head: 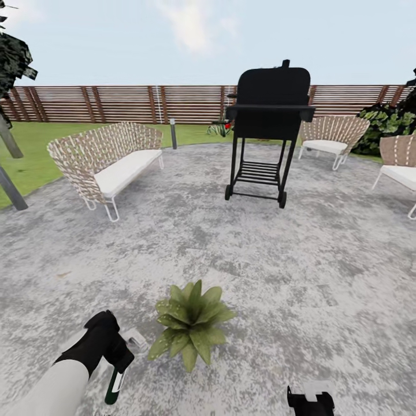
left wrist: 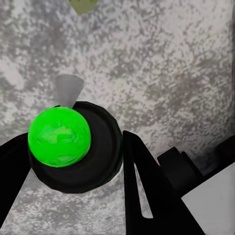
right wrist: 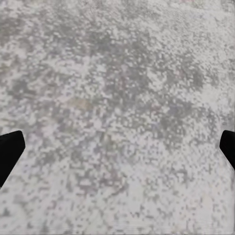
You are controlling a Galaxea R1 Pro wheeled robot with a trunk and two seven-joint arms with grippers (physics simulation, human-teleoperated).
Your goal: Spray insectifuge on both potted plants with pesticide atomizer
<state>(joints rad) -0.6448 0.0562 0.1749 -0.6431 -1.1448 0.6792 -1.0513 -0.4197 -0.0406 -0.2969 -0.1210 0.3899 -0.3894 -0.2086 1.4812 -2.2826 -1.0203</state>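
Head view shows the left pincer (head: 118, 361) clenched around the pesticide atomizer (head: 114, 386), low over the grey paved circle (head: 260, 260) just beside a potted plant (head: 192, 323). Right pincer (right wrist: 117, 152) hangs spread wide above bare paving.

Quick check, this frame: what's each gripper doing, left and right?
Left gripper: closed on the pesticide atomizer.
Right gripper: open, fingers wide apart, holding nothing.

Grey mottled paving (right wrist: 117, 107) lies below the right gripper (right wrist: 117, 152), whose two dark fingertips (right wrist: 9, 149) stand wide apart.
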